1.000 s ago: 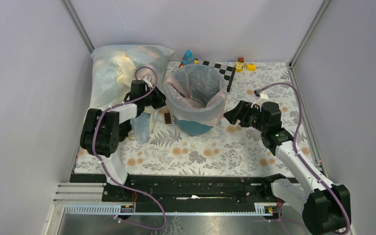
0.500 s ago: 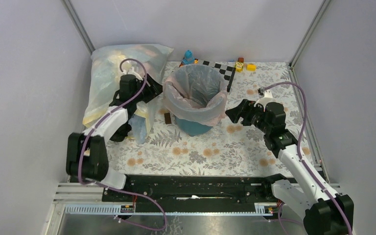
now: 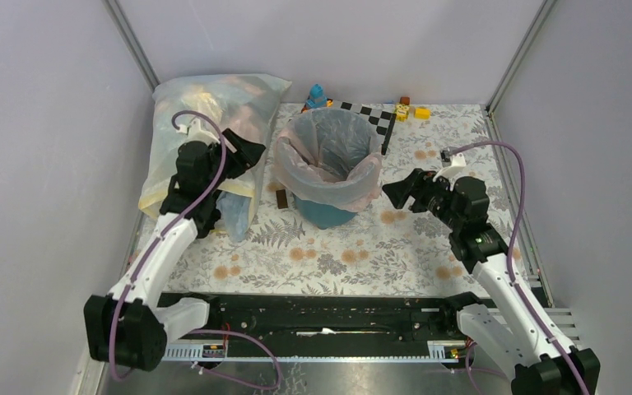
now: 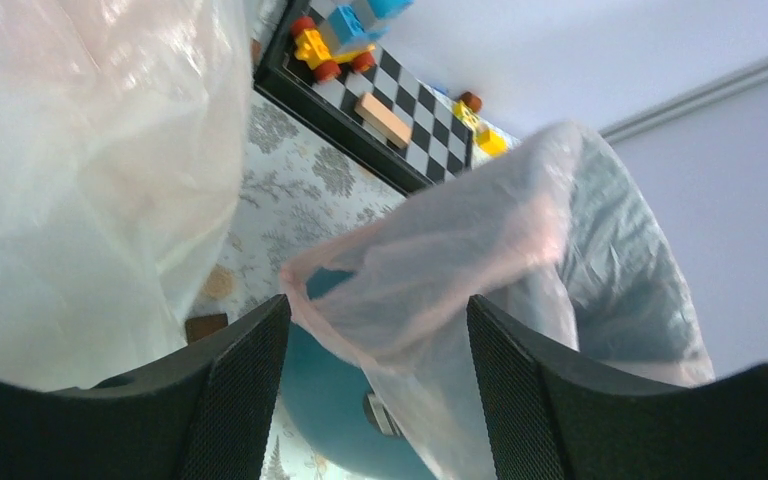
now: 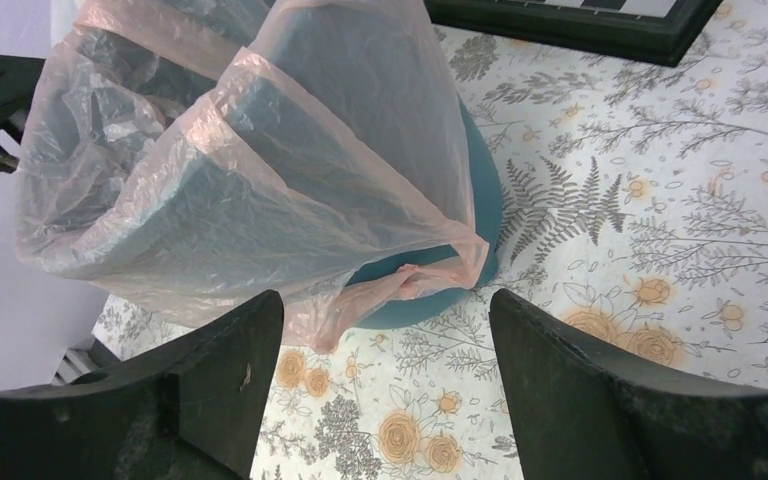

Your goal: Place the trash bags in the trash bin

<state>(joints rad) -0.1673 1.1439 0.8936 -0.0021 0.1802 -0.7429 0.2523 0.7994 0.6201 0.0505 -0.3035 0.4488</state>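
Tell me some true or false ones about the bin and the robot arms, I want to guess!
The trash bin wears a thin plastic liner. True.
The right arm's fingers pinch the liner. False: they stand open, apart from it, holding nothing.
A checkerboard lies behind the bin. True.
The big clear bag sits inside the bin. False: it lies on the table, left of the bin.

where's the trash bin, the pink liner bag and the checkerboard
trash bin (image 3: 325,216), top view, bare teal wall below the liner
pink liner bag (image 3: 350,179), top view, folded-over front edge
checkerboard (image 3: 378,120), top view, squares just beyond the bin
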